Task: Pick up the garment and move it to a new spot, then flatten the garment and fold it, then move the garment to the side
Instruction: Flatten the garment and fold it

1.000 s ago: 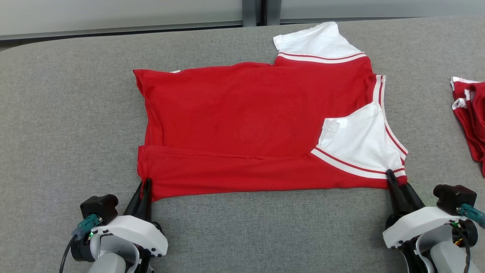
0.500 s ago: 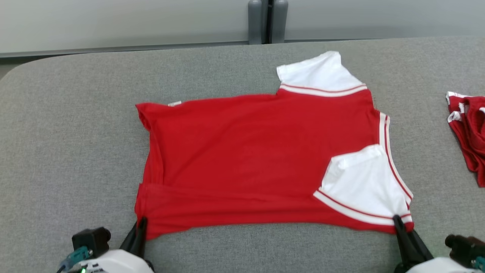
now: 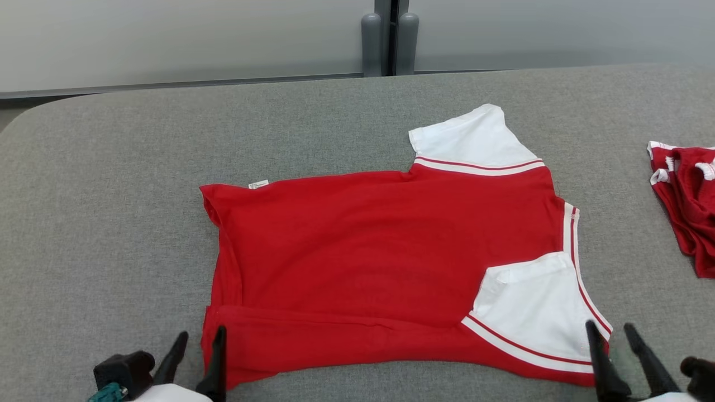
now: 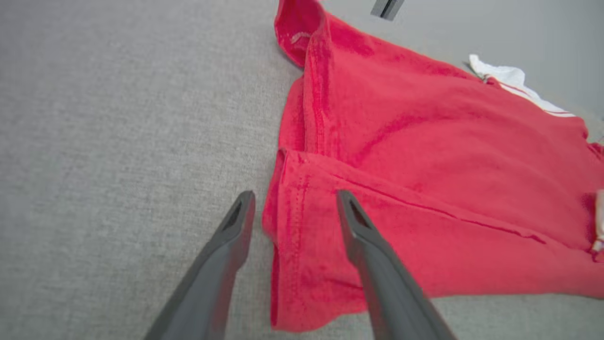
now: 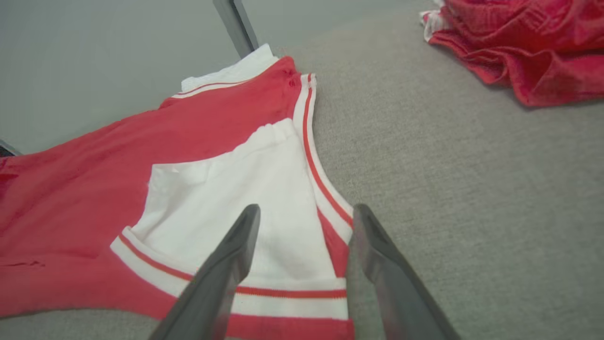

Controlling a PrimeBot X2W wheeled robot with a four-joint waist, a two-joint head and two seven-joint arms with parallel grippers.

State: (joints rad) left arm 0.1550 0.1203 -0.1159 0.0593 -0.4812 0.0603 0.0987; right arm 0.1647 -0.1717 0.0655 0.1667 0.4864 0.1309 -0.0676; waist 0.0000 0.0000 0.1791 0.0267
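The garment (image 3: 380,262) is a red shirt with white, red-striped sleeves, lying spread on the grey table (image 3: 111,195). Its near edge is folded over onto the body. One white sleeve (image 3: 530,307) lies folded inward at the near right; the other (image 3: 472,139) sticks out at the far right. My left gripper (image 3: 200,339) stands open at the near left corner, its fingers straddling the hem (image 4: 292,226). At the near right corner my right gripper (image 3: 610,330) is open too, over the sleeve's cuff (image 5: 302,264). Neither holds the cloth.
A second red and white garment (image 3: 684,201) lies bunched at the table's right edge, also in the right wrist view (image 5: 524,52). Beyond the table's far edge stands a pale wall with two grey posts (image 3: 390,42). Bare grey table lies left of the shirt.
Both grippers, shut on the shirt's near corners earlier, have opened and let go. The camera has tilted, so the shirt sits lower in the picture.
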